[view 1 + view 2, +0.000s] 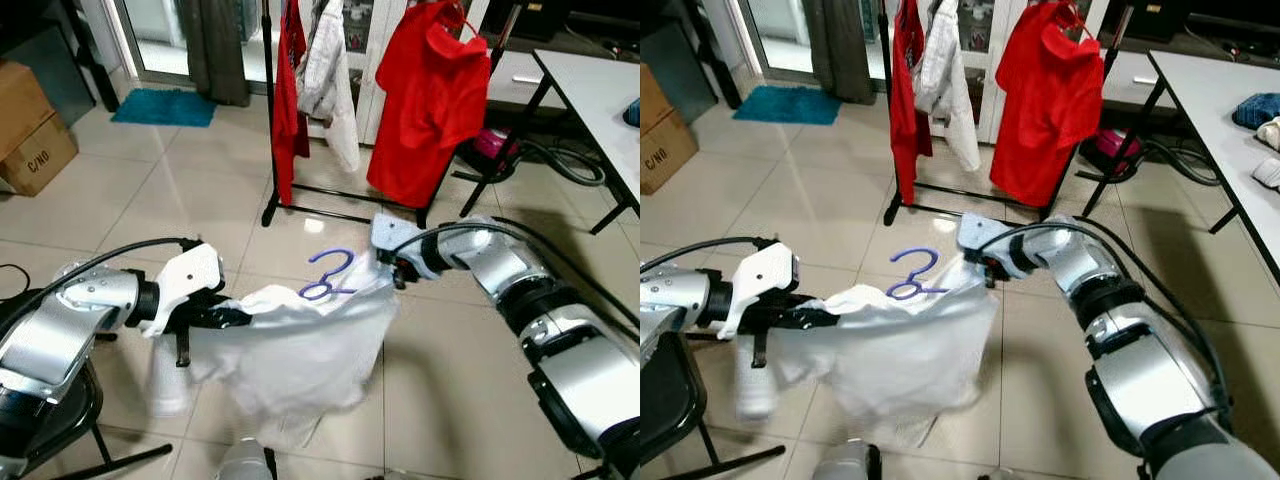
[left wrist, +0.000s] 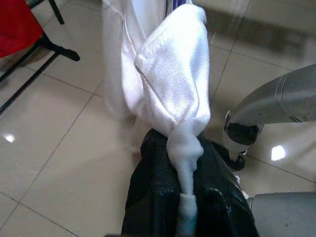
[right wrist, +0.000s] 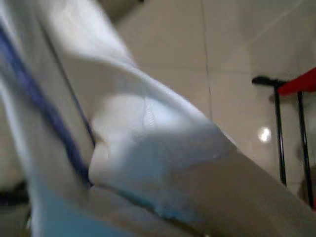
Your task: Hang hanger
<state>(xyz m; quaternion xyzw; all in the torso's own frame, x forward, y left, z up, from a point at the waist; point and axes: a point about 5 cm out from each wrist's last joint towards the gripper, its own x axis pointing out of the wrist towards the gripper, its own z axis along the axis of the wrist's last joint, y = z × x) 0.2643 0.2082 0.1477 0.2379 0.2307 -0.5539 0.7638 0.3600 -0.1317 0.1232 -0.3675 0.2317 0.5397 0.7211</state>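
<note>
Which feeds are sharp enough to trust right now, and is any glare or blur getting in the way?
Both eye views are fairly sharp: white garment, blue hanger and clothes rack read clearly, with soft ceiling-light glare on the floor tiles. Left wrist view is in focus on the fabric pinched in the left tool, with small bright glints on the tiles. Right wrist view is blurred and too close to the cloth.

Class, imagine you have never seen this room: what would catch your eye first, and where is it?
A white garment on a purple hanger stretches between the left gripper and the right gripper, low over the tiled floor. Behind it, a bright red shirt hangs on the black clothes rack.
</note>
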